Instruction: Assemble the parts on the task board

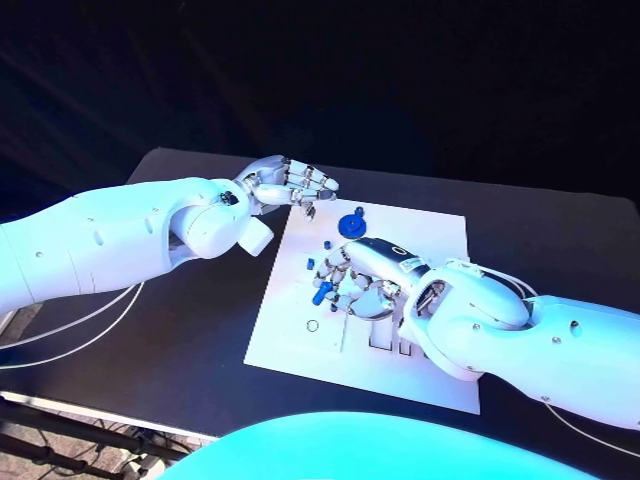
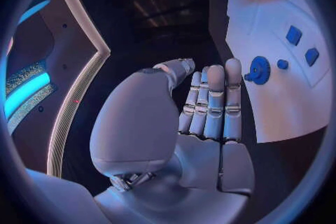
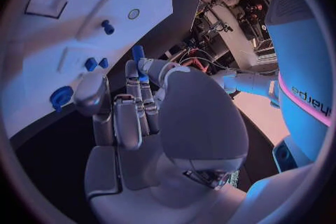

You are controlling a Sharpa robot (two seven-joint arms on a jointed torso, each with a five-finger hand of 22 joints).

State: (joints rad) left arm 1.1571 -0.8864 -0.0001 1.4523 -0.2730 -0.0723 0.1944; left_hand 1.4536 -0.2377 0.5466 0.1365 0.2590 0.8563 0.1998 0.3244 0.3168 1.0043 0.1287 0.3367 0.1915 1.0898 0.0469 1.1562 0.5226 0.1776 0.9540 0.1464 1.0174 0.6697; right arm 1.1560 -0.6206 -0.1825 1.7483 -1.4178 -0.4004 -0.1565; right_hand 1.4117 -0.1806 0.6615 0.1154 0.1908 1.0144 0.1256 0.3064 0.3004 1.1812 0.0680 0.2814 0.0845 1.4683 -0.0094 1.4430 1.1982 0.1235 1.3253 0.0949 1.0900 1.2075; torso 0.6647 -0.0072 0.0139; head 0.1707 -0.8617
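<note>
Head view shows the right hand [image 1: 361,282] over the middle of the white task board [image 1: 299,345], pinching a small blue peg [image 1: 320,294] between thumb and fingertips. In the right wrist view the same peg [image 3: 138,53] sticks up from the fingers. The left hand [image 1: 284,184] hovers at the board's far left corner, fingers straight and close together, holding nothing. A round blue gear [image 1: 352,225] lies on the board's far part, with smaller blue parts [image 1: 310,264] just beside the right hand. The board rests on the black bench [image 1: 190,340].
</note>
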